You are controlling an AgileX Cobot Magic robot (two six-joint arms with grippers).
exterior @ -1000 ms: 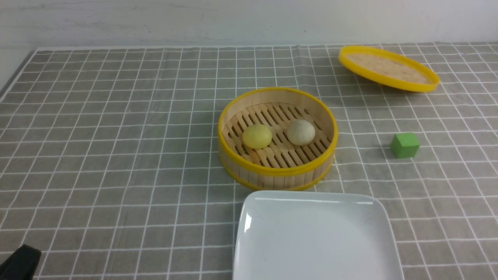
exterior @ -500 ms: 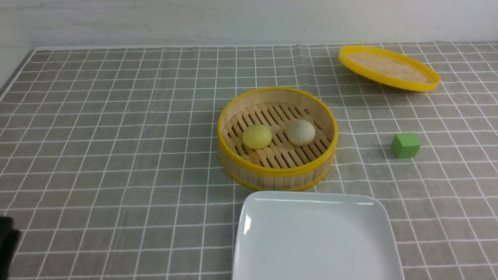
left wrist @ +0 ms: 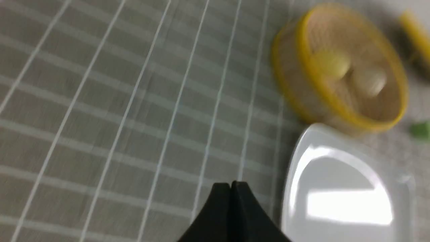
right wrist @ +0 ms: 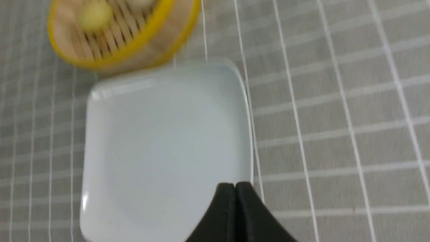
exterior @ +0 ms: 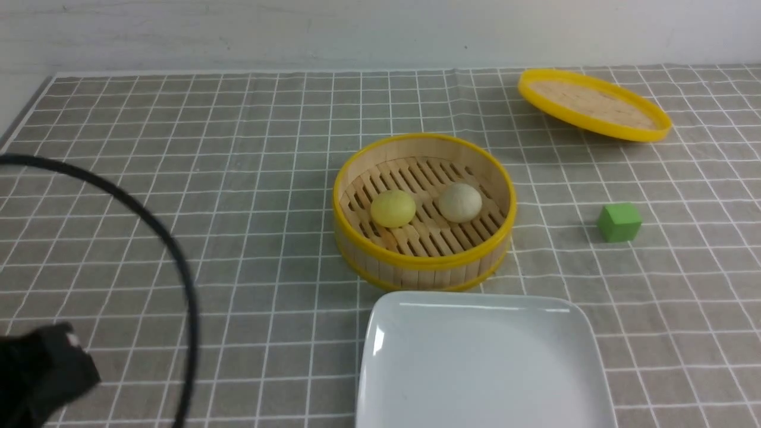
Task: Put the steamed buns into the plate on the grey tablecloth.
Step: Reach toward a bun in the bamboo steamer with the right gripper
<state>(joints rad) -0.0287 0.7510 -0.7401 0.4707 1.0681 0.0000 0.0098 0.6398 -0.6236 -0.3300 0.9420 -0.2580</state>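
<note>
A pale yellow bun [exterior: 392, 208] and a beige-white bun [exterior: 459, 202] sit side by side in the round bamboo steamer basket [exterior: 357, 238]. The white plate [exterior: 475, 362] lies empty on the grey tablecloth [exterior: 238, 178], just in front of the basket. My left gripper [left wrist: 230, 184] is shut and empty, over the cloth left of the plate [left wrist: 339, 201]; the buns [left wrist: 331, 64] show blurred beyond it. My right gripper [right wrist: 234, 185] is shut and empty, above the plate's [right wrist: 161, 141] right edge. Part of the left arm [exterior: 41, 374] shows at the front view's lower left.
A flat yellow-rimmed bamboo lid [exterior: 593, 104] lies tilted at the back right. A green cube [exterior: 619, 222] sits right of the basket. A black cable [exterior: 160, 238] arcs over the left side of the cloth.
The left arm has come up into the lower left of the front view, and its black cable now arcs across the left side. Buns, basket and plate have not moved.
</note>
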